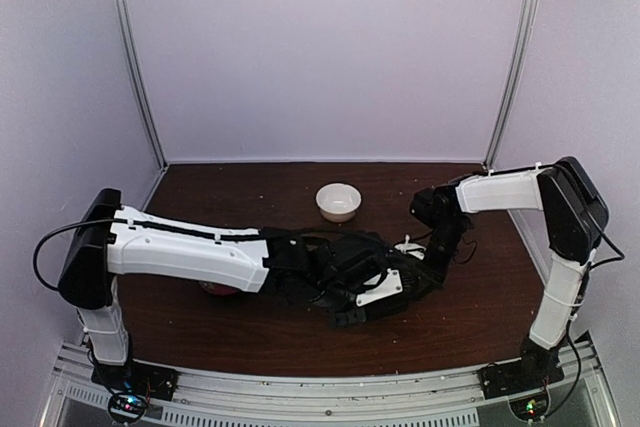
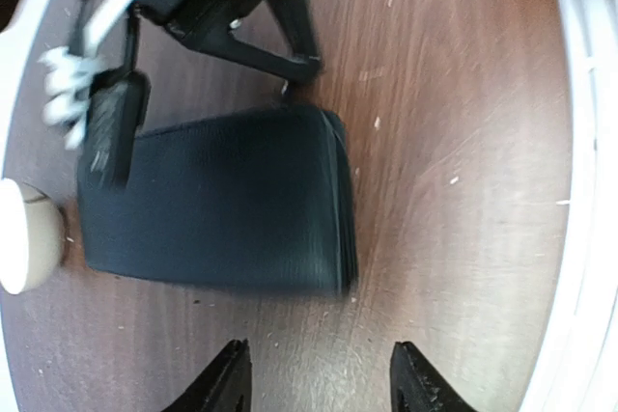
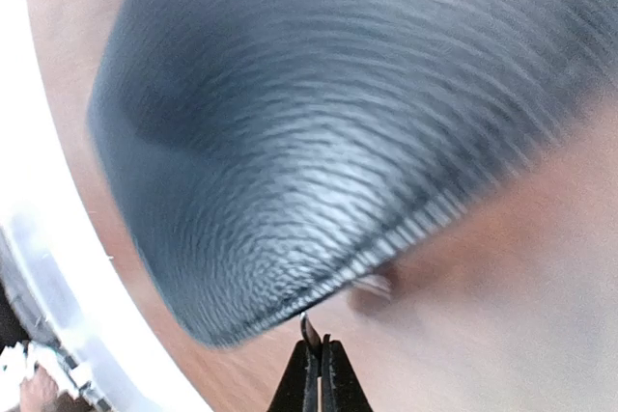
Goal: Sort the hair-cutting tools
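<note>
A flat black rectangular case (image 2: pixel 222 200) lies on the brown table. My left gripper (image 2: pixel 321 346) is open and empty, just short of the case's near edge. My right gripper (image 3: pixel 317 343) is shut on a small silver metal tab (image 3: pixel 308 327) at the case's rim (image 3: pixel 319 123). It also shows in the left wrist view (image 2: pixel 290 63) at the case's far corner. In the top view both grippers meet at mid-table, my right one (image 1: pixel 428 265) on the right. No scissors or black stick-like tool show in any view.
A white bowl (image 1: pixel 338 201) stands at the back centre and also shows in the left wrist view (image 2: pixel 24 238). A red plate (image 1: pixel 218 289) peeks out under my left forearm. Another small silver bit (image 3: pixel 372 285) lies by the case's edge. Purple walls enclose the table.
</note>
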